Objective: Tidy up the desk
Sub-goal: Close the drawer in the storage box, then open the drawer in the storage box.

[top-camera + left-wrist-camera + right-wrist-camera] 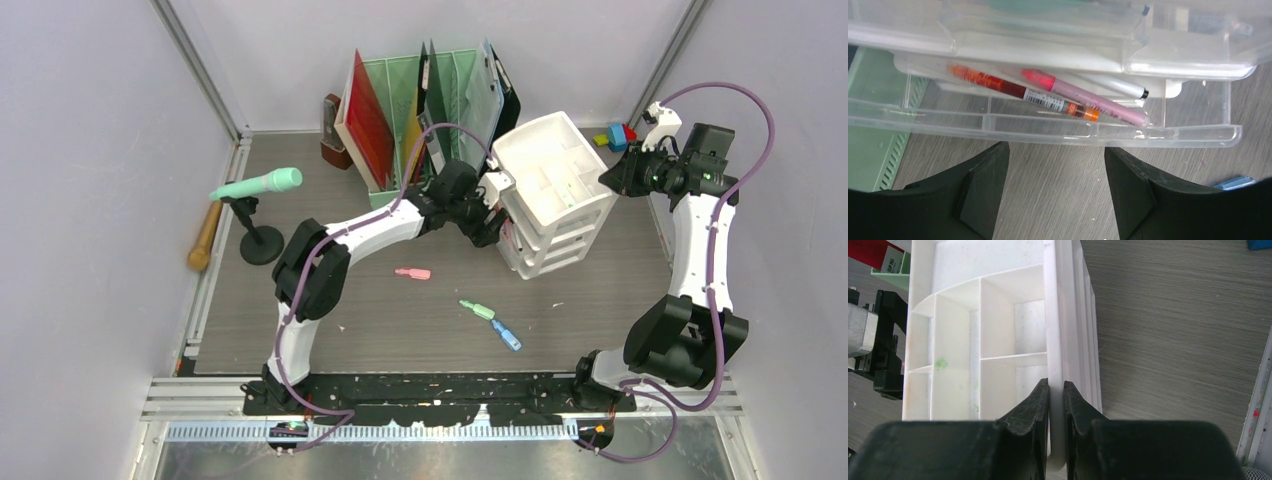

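So the desk [400,310] is the big grey wood-grain top that fills the whole floor of the cell, with pale walls around it, metal rails on the edges and both arms bolted along the near side.

The white drawer unit [555,190] sits right of middle toward the back, turned a bit askew, with its divided top tray showing. Just left of it at the back is the mint file rack [420,100], stuffed with red, yellow and green folders. There's a green mic [258,185] on a black stand over on the left, and a wooden stick [205,235] lies by the left rail.

The right gripper [1056,390] is clamped on the drawer unit's top rim, one finger inside the tray and one outside. The left gripper [1055,155] sits with its jaws wide apart and nothing between them, right in front of a clear drawer [1048,131] that sticks out from the unit.

That drawer has an orange marker [1023,93], a pink highlighter [1083,97] and a white pen [1118,87] in it. Loose on the desk: a pink marker [412,272], then a green one [477,309] and a blue one [506,335] close together. Some colored blocks [618,135] are in the far right corner.
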You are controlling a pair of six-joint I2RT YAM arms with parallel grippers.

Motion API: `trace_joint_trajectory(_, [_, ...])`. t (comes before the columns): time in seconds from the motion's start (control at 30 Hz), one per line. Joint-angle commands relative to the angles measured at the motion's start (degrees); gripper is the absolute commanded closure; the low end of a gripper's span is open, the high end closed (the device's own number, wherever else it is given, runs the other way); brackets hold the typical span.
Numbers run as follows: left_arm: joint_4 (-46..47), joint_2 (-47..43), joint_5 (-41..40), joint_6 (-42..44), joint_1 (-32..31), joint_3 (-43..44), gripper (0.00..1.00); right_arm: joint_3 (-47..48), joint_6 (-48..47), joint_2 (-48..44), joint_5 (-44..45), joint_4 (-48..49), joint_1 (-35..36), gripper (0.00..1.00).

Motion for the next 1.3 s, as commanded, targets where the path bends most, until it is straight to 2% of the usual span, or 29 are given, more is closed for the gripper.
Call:
trace_joint_trajectory(0.0, [0.7, -4.4, -2.3, 3.1, 0.0, -2.9, 0.27, -4.7, 0.2, 7.0, 8.1, -8.0, 1.6, 0.99])
trace_joint_trajectory(0.27, [4.2, -6.7, -2.6, 5.8, 0.8, -7.5, 0.21, -4.8, 0.0, 7.0, 8.0, -8.0, 1.5, 0.99])
trace_joint_trajectory(0.47, [8.2, -4.5, 3.1, 4.4, 1.4, -6.9, 0.19, -4.6, 0.0, 7.3, 7.9, -8.2, 1.5, 0.99])
trace_joint_trajectory(0.73, [14.5, 1.3, 5.8, 0.5, 1.4, -2.6, 0.18, -4.7, 0.1, 7.3, 8.1, -8.3, 1.5, 0.99])
trace_joint_trajectory(0.93, [13.3, 3.3, 7.5, -0.9, 1.4, 0.7, 0.18, -4.6, 0.0, 7.3, 8.1, -8.4, 1.6, 0.99])
trace_joint_trajectory(1.27, [13.3, -1.0, 5.8, 0.7, 2.5, -4.1, 0.18, -4.5, -0.3, 7.4, 7.7, -8.4, 1.6, 0.99])
